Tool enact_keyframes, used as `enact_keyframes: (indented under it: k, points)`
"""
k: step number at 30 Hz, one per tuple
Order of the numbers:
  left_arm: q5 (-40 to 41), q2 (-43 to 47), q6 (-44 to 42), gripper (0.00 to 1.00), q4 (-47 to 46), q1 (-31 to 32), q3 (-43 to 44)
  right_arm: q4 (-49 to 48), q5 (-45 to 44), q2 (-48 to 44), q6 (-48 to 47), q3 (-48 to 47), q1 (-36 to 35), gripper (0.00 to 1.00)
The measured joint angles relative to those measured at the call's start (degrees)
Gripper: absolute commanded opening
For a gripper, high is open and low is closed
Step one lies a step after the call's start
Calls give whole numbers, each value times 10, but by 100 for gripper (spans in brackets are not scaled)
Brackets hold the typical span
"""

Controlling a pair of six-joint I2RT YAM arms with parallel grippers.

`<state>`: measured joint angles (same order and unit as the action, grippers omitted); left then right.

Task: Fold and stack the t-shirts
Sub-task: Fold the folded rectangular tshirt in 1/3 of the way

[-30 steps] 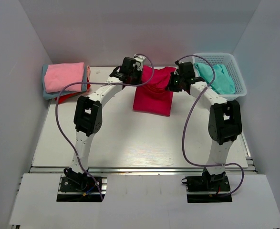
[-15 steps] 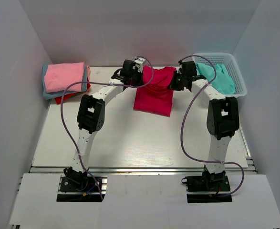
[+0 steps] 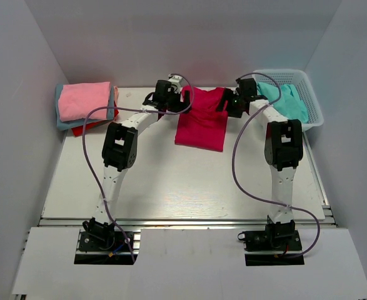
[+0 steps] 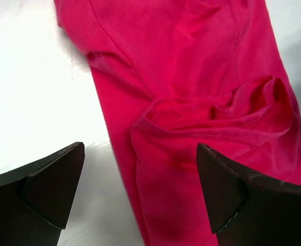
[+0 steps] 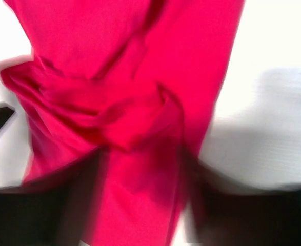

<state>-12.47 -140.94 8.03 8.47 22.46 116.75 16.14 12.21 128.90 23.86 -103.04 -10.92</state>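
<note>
Red-pink t-shirt (image 3: pixel 201 128) lies mid table, folded long. At its far end the L gripper (image 4: pixel 140 148) just let go: jaws wide, holding nothing. R gripper (image 5: pixel 142 154) is blurry, jaws partly apart, prob. letting go too. This fold looks done. Pink stack (image 3: pixel 83 100) waits far left.

This is a robotics lab test cell, not a home or shop. A white table (image 3: pixel 170 181) sits boxed in by bare, plain grey walls (image 3: pixel 20 94) on its left, right and far sides. Two white-and-black robot arms, the left arm (image 3: pixel 117 147) and the right arm (image 3: pixel 283 147), are bolted to dark base plates (image 3: pixel 105 247) by a metal rail (image 3: pixel 183 220) along the table's near edge, with purple cables (image 3: pixel 85 140) looping loose above the tabletop. At the table's far left corner lies a stack of folded t-shirts (image 3: pixel 83 103), at its far right corner a white mesh basket (image 3: pixel 289 76).
</note>
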Motion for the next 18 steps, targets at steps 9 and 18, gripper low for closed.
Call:
enact_keyframes:
  k: [9,18]
  points:
    - [3,46,-3,100,-7,-4,-28,-10,28,-29,-46,-35,4,90]
    - [-10,287,-1,100,25,2,-306,-36,142,-80,-74,75,-44,90]
